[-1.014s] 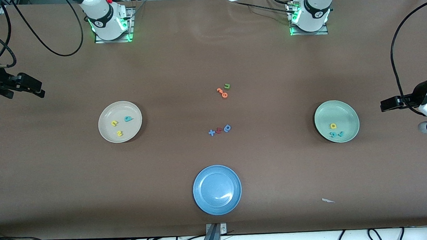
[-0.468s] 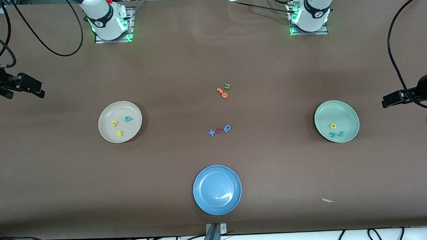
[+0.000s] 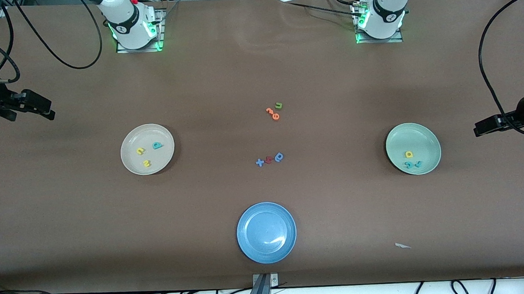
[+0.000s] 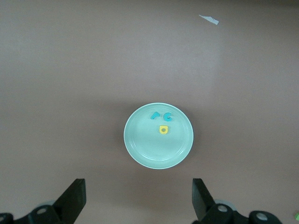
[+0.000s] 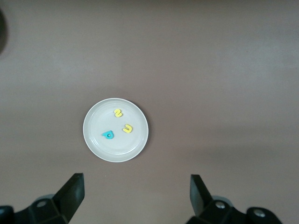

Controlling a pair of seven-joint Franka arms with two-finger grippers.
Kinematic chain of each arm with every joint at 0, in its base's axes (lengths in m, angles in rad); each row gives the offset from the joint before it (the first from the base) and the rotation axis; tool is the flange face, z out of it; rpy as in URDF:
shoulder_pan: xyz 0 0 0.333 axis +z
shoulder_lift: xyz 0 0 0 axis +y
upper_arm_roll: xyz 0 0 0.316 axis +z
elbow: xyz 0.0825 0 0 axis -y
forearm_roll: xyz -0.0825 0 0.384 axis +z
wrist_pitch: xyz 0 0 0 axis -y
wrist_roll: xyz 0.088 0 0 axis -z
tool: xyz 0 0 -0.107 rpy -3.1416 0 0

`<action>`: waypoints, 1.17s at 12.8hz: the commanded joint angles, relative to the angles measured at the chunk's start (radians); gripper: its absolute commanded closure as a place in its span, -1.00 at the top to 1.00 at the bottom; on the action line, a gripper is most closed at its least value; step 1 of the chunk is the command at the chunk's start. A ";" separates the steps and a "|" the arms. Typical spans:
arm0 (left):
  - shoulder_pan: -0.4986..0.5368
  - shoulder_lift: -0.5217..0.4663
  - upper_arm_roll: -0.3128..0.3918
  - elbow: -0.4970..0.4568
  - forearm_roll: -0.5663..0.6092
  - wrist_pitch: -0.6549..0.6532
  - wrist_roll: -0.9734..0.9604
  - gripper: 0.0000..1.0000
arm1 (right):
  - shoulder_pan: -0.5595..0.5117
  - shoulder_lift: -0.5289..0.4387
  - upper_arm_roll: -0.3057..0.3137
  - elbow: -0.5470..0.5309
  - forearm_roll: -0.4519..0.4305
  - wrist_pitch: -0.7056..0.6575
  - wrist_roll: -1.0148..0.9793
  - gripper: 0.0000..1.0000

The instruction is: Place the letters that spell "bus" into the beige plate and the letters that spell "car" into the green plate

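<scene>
Risk looks slight: both words sit in the beige plate [image 3: 147, 149] and green plate [image 3: 413, 148]; left tool [image 4: 138, 203] and right tool [image 5: 136, 200] hang spread, empty, where a careless sweep could nudge a plate.

Brown worktop [image 3: 257, 65] carrying three plates and loose foam letters.
The beige plate [image 3: 129, 166] sits toward the right arm's end, the green plate [image 3: 425, 134] toward the left arm's end, the blue plate [image 3: 266, 232] nearest the front camera. Between them lie an orange-and-olive letter cluster [image 3: 275, 111] and a blue-and-red letter cluster [image 3: 269, 159]; a white scrap [image 3: 402, 245] lies near the front edge.
</scene>
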 commanded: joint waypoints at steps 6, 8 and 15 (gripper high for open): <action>0.033 -0.042 -0.002 -0.036 -0.023 0.015 0.018 1.00 | 0.002 -0.008 0.003 -0.002 -0.016 -0.003 0.010 1.00; 0.033 -0.053 -0.002 -0.039 -0.022 0.006 0.015 1.00 | 0.002 -0.008 0.003 -0.002 -0.016 -0.005 0.010 1.00; 0.033 -0.074 -0.002 -0.040 -0.019 0.004 0.006 1.00 | 0.002 -0.008 0.003 -0.002 -0.017 -0.005 0.010 1.00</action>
